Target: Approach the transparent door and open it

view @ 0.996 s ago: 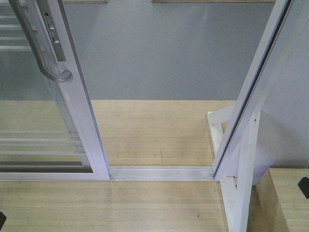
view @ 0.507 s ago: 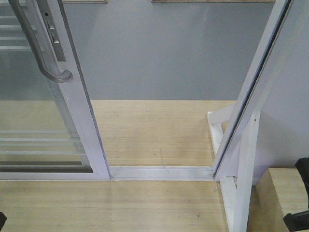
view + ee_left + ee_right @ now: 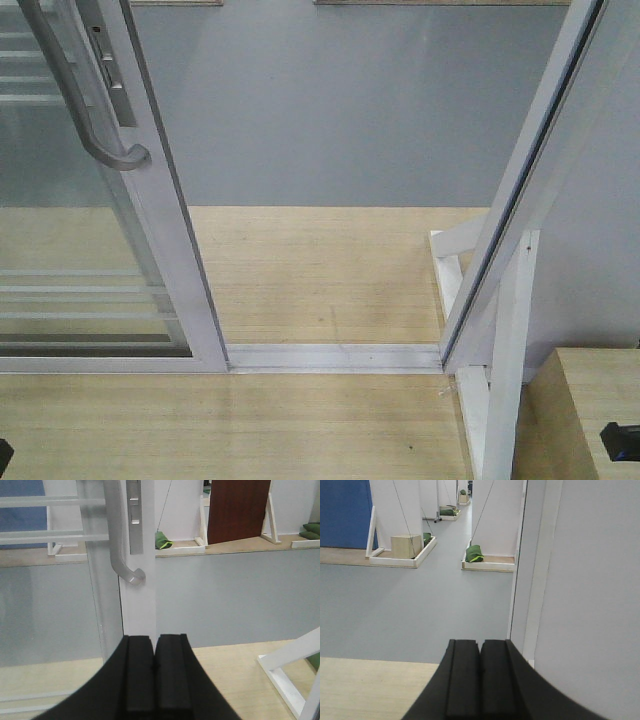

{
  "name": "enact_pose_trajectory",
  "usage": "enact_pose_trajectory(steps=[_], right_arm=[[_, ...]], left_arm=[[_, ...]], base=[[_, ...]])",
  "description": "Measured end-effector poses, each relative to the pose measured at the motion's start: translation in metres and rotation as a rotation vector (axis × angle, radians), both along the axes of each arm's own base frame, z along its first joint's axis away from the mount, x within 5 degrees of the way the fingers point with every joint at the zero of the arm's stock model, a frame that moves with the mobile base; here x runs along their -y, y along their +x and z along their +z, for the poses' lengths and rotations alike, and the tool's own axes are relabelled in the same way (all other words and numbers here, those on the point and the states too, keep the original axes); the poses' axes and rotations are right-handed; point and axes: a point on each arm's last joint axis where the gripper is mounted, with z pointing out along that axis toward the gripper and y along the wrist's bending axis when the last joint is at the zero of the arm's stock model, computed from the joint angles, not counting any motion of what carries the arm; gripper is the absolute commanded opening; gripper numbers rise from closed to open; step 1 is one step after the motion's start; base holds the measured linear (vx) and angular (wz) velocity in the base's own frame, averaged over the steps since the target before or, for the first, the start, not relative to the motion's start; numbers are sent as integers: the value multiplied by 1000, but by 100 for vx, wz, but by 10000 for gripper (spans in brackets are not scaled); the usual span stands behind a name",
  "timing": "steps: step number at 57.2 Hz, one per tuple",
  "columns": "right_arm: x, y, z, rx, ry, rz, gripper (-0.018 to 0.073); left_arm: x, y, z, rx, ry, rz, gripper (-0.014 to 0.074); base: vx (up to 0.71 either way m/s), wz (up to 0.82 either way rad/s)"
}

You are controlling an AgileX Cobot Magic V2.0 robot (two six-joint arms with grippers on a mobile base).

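Light wood floor (image 3: 320,280) seen in foreground, met by grey floor (image 3: 330,110) beyond along straight seam. Metal track (image 3: 335,356) set across wood floor. Transparent door (image 3: 90,260) carried on track at left end. White angled brace (image 3: 470,300) stood on wood at right. Wooden box (image 3: 580,400) placed at lower right corner.

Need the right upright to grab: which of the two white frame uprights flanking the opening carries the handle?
The left upright, edging the transparent door: it bears the curved grey handle. The right upright is bare.
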Motion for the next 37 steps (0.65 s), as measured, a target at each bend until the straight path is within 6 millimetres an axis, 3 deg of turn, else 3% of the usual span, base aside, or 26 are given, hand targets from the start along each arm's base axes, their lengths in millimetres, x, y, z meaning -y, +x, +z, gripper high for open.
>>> enact_pose_trajectory(steps=[37], right_arm=[[0, 0, 0, -5, 0, 0, -6]], left_arm=[[0, 0, 0, 0, 0, 0, 0]], base=[[0, 0]])
